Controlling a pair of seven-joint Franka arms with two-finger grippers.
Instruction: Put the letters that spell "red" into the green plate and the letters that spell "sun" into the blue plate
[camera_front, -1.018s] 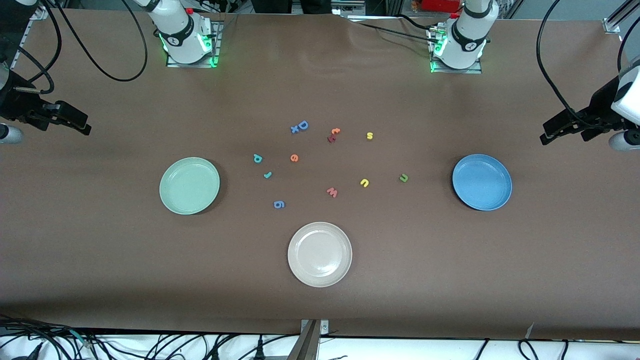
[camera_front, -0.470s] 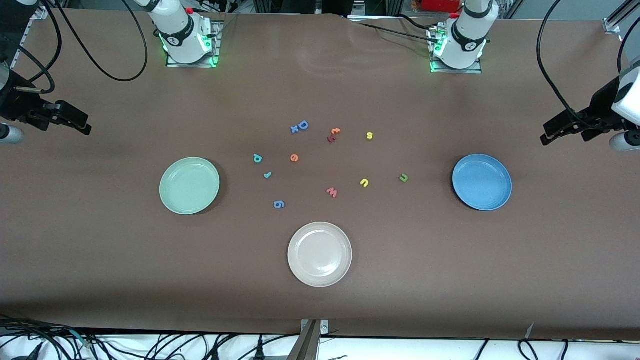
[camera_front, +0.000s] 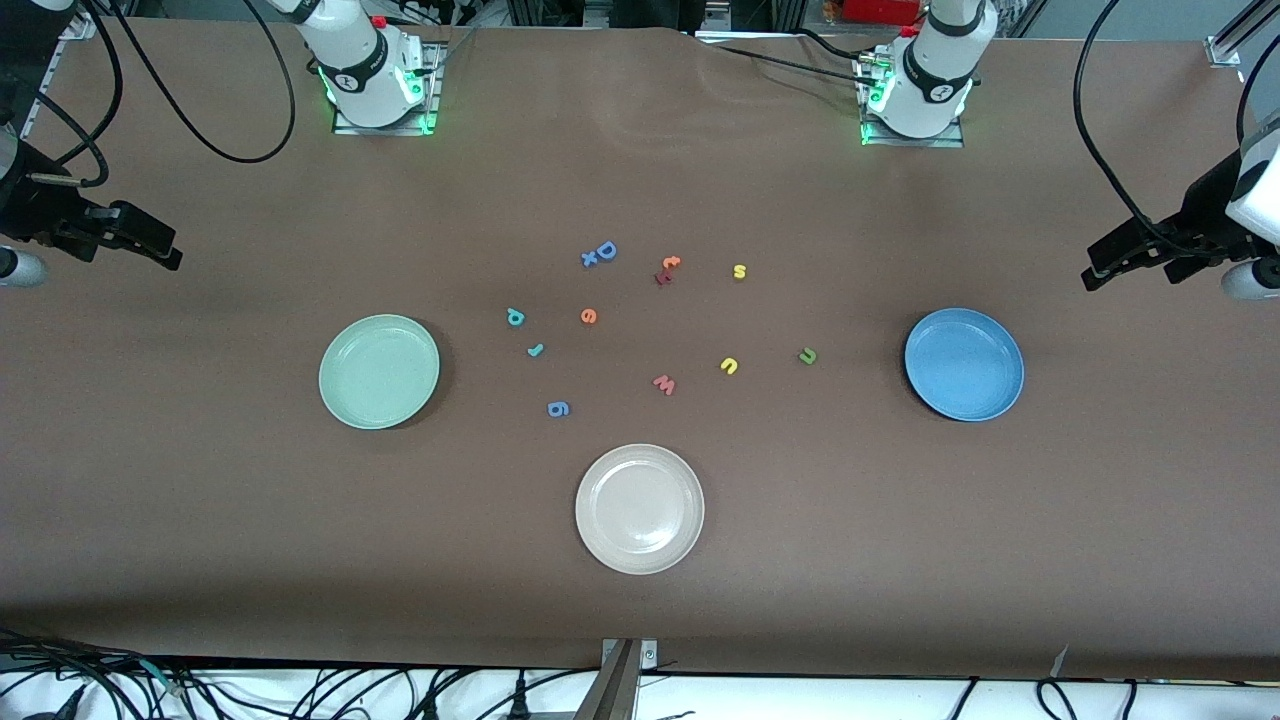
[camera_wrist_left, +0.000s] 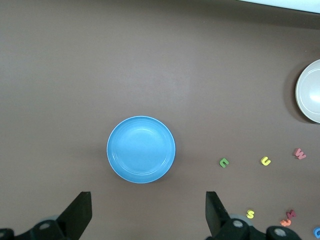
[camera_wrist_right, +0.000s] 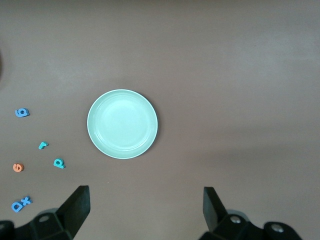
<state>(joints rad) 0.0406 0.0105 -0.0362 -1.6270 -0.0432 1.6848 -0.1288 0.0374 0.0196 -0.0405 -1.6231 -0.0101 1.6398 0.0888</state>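
The green plate (camera_front: 379, 371) (camera_wrist_right: 122, 124) lies toward the right arm's end of the table, and the blue plate (camera_front: 964, 364) (camera_wrist_left: 141, 149) toward the left arm's end. Both hold nothing. Between them lie the teal "d" (camera_front: 515, 317), teal "r" (camera_front: 535, 350), orange "e" (camera_front: 588, 316), yellow "s" (camera_front: 739, 271), a yellow u/n shape (camera_front: 729, 366) and a dark green u/n shape (camera_front: 807, 355). My right gripper (camera_front: 160, 250) (camera_wrist_right: 145, 192) hangs open over bare table out past the green plate. My left gripper (camera_front: 1095, 268) (camera_wrist_left: 148, 200) hangs open over bare table out past the blue plate. Neither holds anything.
A beige-white plate (camera_front: 639, 508) sits nearest the front camera, midway along the table. Other loose letters lie among the task's own: a blue "D" (camera_front: 603, 253), an orange "t" (camera_front: 670, 263), a pink-red "w" (camera_front: 664, 384) and a blue "6" shape (camera_front: 558, 408). Cables trail near both arm bases.
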